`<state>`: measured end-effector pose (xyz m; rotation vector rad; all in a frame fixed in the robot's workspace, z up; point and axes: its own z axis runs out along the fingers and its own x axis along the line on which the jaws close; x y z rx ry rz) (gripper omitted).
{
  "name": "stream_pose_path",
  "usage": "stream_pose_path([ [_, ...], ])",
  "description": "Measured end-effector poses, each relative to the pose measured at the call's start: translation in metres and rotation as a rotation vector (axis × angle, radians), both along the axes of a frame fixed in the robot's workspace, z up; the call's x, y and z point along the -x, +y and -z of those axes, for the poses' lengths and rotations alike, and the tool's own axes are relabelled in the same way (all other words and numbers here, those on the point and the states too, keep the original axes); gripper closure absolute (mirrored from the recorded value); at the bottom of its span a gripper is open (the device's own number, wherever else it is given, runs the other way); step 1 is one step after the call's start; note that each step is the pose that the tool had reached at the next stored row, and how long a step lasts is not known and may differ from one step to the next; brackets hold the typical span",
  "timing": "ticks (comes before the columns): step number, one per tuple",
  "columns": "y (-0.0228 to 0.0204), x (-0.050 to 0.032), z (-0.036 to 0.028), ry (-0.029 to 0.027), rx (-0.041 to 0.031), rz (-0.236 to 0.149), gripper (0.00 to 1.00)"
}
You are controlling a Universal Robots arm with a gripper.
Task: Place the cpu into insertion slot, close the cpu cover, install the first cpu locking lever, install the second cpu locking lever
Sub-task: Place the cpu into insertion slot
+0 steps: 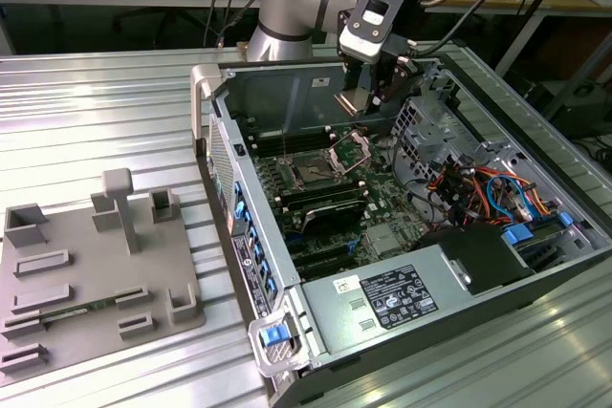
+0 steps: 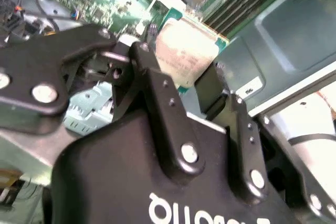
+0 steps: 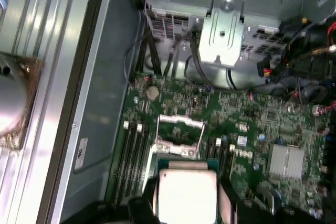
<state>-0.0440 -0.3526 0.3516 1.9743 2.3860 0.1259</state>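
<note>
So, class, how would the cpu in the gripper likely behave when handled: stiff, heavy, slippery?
Probably stiff: the cpu looks flat, a thin plate held by its edges in the gripper. Likely light for its width, being so thin. Its smooth metal face looks slippery, so it might slide in a loose grip.

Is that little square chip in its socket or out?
Out. The gripper holds the cpu above the board; the insertion slot lies bare.
</note>
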Motion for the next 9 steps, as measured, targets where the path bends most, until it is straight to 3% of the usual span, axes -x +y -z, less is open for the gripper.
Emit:
stream_pose_path([
  [9, 0.0000, 0.0000, 0.0000, 0.0000, 0.0000, 0.000, 0.45],
])
